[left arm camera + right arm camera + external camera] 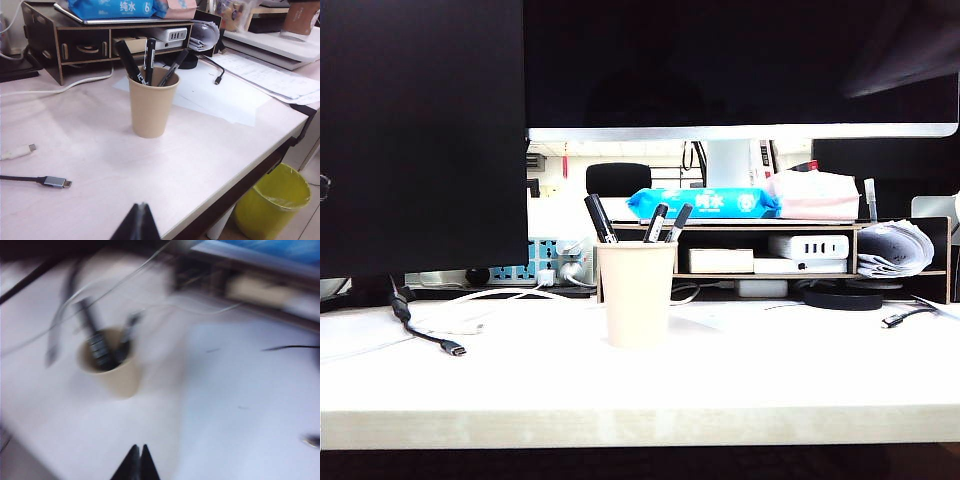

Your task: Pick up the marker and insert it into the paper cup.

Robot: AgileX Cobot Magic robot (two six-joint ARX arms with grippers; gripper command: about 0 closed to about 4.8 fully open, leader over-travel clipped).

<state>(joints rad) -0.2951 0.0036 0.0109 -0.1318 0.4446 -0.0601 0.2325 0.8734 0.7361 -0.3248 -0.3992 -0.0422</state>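
Already the marker (600, 218) stands in the cup (637, 293), leaning out over the rim beside two thinner pens (667, 223), near the middle of the counter (770, 370). Left gripper (139, 222) hangs back from the cup over the counter's near edge, jaws clenched on nothing. Right gripper (137, 462) sits above and apart from the cup in a blurred wrist view, jaws also pressed together and empty

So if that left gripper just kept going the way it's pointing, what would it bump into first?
Probably the paper cup, with the marker in it. The left gripper, shut, points across bare table toward it; depth is hard to judge.
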